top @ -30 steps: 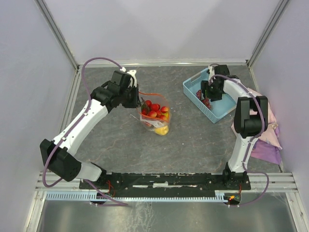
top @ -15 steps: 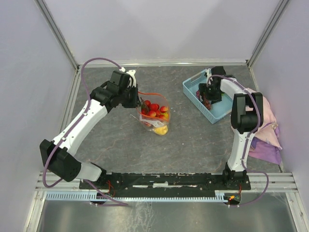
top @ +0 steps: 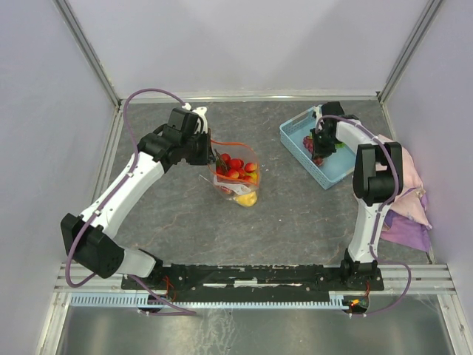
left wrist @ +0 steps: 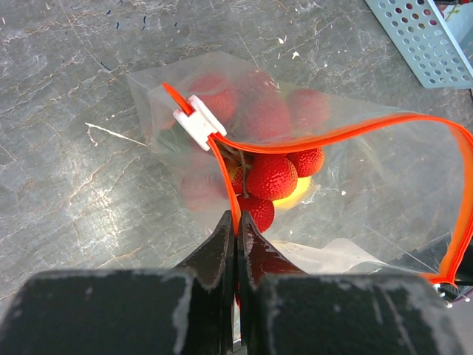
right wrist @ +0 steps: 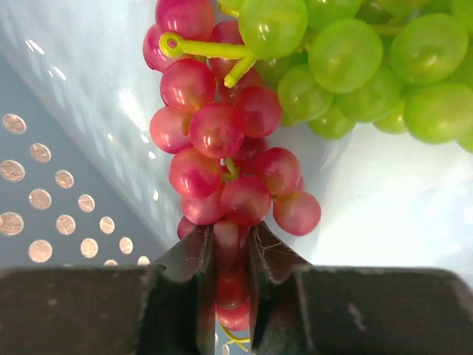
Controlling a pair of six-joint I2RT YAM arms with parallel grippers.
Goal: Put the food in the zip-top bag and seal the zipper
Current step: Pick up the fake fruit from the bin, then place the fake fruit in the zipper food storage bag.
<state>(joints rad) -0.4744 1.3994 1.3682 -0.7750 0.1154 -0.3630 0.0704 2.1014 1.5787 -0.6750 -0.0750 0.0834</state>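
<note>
The clear zip-top bag (top: 235, 177) (left wrist: 355, 185) stands at mid-table, mouth open, with round, bumpy red fruits (left wrist: 272, 177) and a yellow fruit (top: 248, 199) inside. Its orange-red zipper (left wrist: 347, 133) carries a white slider (left wrist: 198, 121). My left gripper (top: 213, 158) (left wrist: 236, 222) is shut on the bag's zipper rim. In the light blue basket (top: 297, 139), my right gripper (top: 319, 153) (right wrist: 228, 240) is shut on a bunch of red-purple grapes (right wrist: 222, 148). Green grapes (right wrist: 355, 66) lie beside them.
A pink cloth (top: 410, 211) lies at the right edge, by the right arm. The basket's perforated wall (left wrist: 421, 37) shows at the top right of the left wrist view. Enclosure walls ring the grey table.
My right gripper has lowered a little into the basket and closed on the red-purple grapes. The left arm and the bag have not moved.
</note>
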